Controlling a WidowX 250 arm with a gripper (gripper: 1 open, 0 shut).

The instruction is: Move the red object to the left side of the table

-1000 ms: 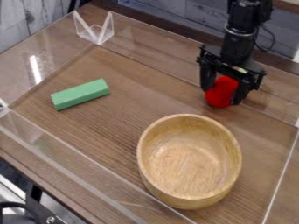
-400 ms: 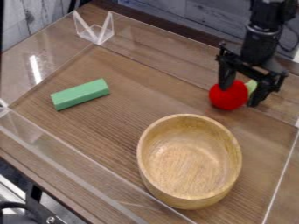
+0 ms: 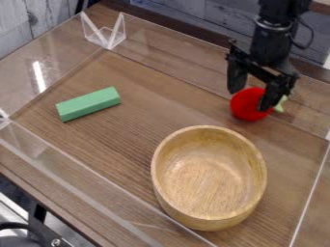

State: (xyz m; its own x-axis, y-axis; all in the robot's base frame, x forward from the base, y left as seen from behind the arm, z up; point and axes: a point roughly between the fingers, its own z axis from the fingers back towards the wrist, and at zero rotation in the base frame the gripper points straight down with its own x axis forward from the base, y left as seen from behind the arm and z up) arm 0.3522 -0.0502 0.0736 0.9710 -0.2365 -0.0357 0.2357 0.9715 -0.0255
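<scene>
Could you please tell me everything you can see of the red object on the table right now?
The red object is a small, rounded, strawberry-shaped toy, matte, with a light green leafy bit at its right side, so it seems to lie tipped over. It rests on the table near the back acrylic wall, beyond the wooden bowl and far from the green block. The gripper stands just over it, pointing down with jaws open, partly hiding its top; whether a finger touches it cannot be told.

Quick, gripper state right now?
Gripper: open, jaws either side of the small rounded red strawberry-shaped toy, not closed on it.
</scene>
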